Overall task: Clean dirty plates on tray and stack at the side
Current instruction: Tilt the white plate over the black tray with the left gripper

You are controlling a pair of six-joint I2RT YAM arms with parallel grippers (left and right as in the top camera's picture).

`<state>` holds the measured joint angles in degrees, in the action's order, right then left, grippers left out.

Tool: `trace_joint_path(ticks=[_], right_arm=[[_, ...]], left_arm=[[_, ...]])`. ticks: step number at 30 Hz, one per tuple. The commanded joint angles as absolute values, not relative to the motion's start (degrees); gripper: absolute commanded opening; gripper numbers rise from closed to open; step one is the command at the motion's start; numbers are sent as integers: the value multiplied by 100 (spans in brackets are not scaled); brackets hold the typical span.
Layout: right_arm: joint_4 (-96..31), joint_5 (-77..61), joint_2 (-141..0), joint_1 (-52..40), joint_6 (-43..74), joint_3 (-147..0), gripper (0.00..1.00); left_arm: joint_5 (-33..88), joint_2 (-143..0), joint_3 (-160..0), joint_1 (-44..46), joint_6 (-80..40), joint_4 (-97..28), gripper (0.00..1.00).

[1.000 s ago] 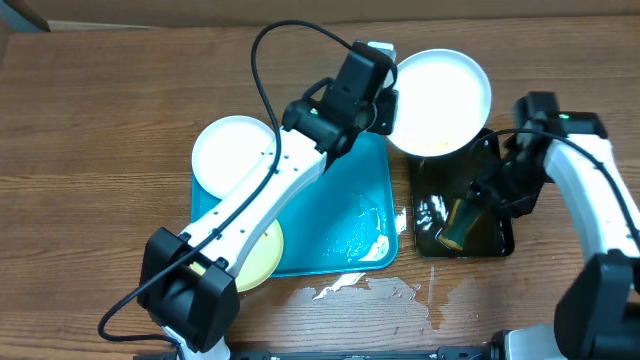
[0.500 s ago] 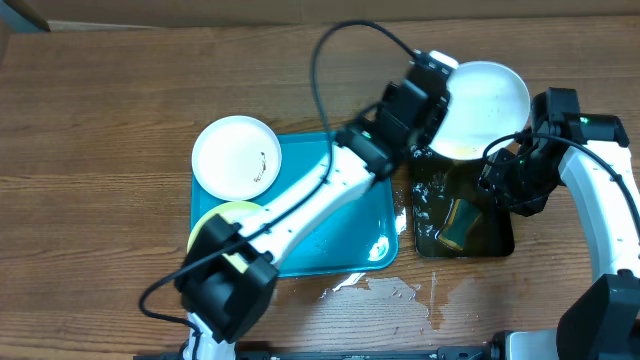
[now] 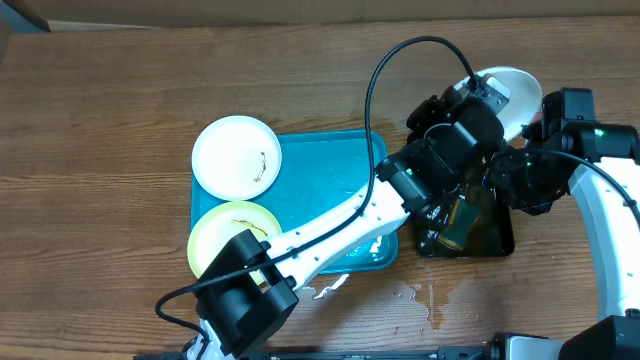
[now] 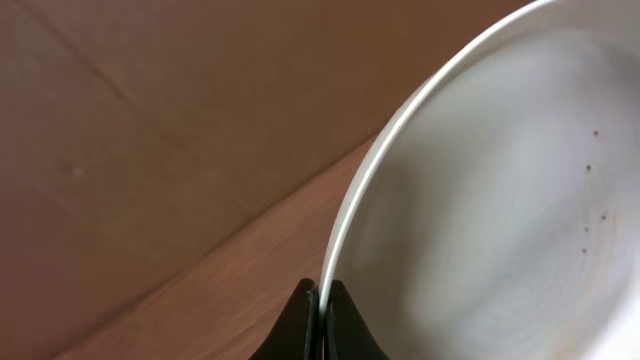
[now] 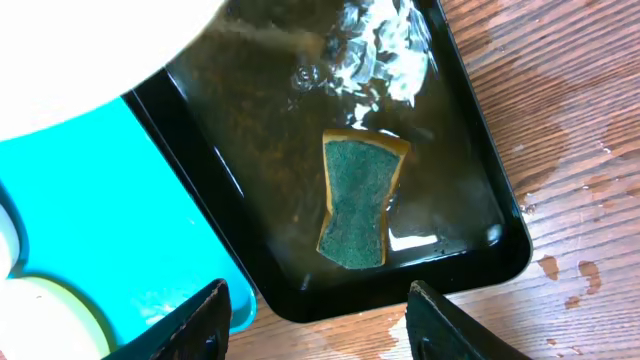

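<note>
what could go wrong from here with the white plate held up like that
1. The left claw pinches the white plate by its thin rim only; it could slip or swing.
2. The open right claw hangs over the sponge in the wet black tray, close to the left arm; they might collide.

Overhead camera: fixed high, facing down at a slant on the table (image 3: 100, 150), with the arm bases at 6 o'clock. Left wrist camera: almost against the rim of the white plate (image 4: 500, 200). Right wrist camera: near, looking down on the black tray (image 5: 250, 180) and sponge (image 5: 358, 200); overhead shares both at 3 o'clock.
</note>
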<state>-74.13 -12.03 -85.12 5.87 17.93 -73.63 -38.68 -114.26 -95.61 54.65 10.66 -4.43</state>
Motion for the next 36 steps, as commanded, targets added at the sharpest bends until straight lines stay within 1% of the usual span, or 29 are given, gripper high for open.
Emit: trace_joint_path(ticks=[1, 10, 11, 14, 16, 17, 18, 21, 25, 29, 34, 36], right_arm=[[-7387, -1205, -8427, 587, 1732, -7500, 58], [-7387, -1205, -8427, 587, 1732, -7498, 60], [-7387, -1208, -8427, 587, 1732, -7498, 63], [-7373, -1208, -8427, 587, 1734, -7498, 66], [-7378, -1208, -8427, 587, 1734, -7498, 67], [-7376, -1208, -8427, 587, 1734, -7498, 68], [-7373, -1205, -8427, 587, 1734, -7498, 68], [-7373, -1205, -8427, 587, 1734, -7498, 68], [-7391, -1208, -8427, 587, 1734, -7498, 68], [-7389, -1212, -8427, 587, 1734, -7498, 69], [-7387, -1273, -8427, 587, 1734, -7498, 83], [-7387, -1271, -8427, 587, 1734, -7498, 86]], left_arm=[[-4219, -11389, -9690, 5439, 1177, -373, 4], [-4268, -11369, -9690, 5457, 1002, -381, 4], [-4307, -11356, -9690, 5492, 998, -377, 4], [-4591, -11354, -9690, 5546, 976, -126, 4], [-5017, -11330, -9692, 5581, 679, -5, 4], [-5083, -11321, -9692, 5601, 305, -8, 4], [-5028, -11321, -9692, 5610, 200, -21, 4], [-4613, -11323, -9692, 5588, 156, -244, 4], [-4412, -11308, -9692, 5461, -215, -593, 4], [-3553, -11185, -9692, 5194, -655, -1094, 4], [-2399, -10873, -9695, 4543, -1275, -1704, 4], [-1870, -10726, -9695, 4171, -1391, -1938, 4]])
